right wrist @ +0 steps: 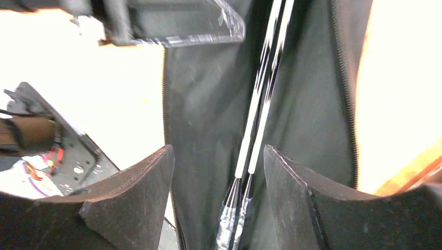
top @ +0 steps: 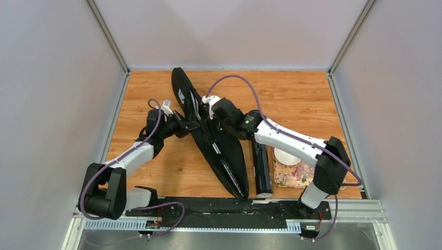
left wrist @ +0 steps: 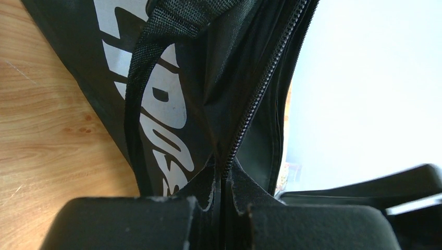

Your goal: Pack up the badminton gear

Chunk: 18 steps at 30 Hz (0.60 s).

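The left jaws, pressed together, pinch the zip edge of the black bag (left wrist: 167, 104) at the bottom centre of the left wrist view. The right jaws stand spread above the open bag, with two silver rackets (right wrist: 263, 94) running between them inside it, clear of both. From above, the bag lies slantwise across the middle of the wooden counter (top: 292, 99). A dark tube (top: 262, 169) lies just right of its lower end, beside a flowered tray (top: 289, 176) with a white bowl (top: 286, 156) at its upper edge.
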Each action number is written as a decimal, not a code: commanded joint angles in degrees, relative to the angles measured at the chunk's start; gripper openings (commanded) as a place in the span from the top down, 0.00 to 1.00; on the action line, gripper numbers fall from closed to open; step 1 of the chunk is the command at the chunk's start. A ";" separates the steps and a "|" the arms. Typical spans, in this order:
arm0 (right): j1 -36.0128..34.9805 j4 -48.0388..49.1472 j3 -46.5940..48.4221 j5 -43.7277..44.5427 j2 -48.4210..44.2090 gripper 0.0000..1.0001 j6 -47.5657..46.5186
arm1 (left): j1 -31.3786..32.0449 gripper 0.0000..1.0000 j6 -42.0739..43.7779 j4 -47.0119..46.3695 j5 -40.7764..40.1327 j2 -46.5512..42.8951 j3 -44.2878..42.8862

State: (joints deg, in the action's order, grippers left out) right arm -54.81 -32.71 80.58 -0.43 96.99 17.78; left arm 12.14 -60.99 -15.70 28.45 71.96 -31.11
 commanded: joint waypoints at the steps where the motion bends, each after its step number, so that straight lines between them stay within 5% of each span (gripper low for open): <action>1: 5.04 8.26 2.64 -4.75 -4.62 0.30 -3.81 | 0.51 1.00 0.26 -0.11 2.75 -2.00 -0.44; 10: 10.85 14.60 18.46 -4.40 12.42 0.29 -7.60 | 0.43 1.00 0.08 0.85 2.32 -2.88 -0.61; 18: 20.09 34.44 22.87 -22.23 21.48 0.49 22.02 | 0.51 1.00 -0.18 0.06 2.84 -2.27 -0.53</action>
State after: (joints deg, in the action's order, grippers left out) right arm -38.72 -12.97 99.70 -12.69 116.42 25.06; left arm 12.29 -61.01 -14.28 28.67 70.85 -31.11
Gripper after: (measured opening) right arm 0.516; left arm 0.019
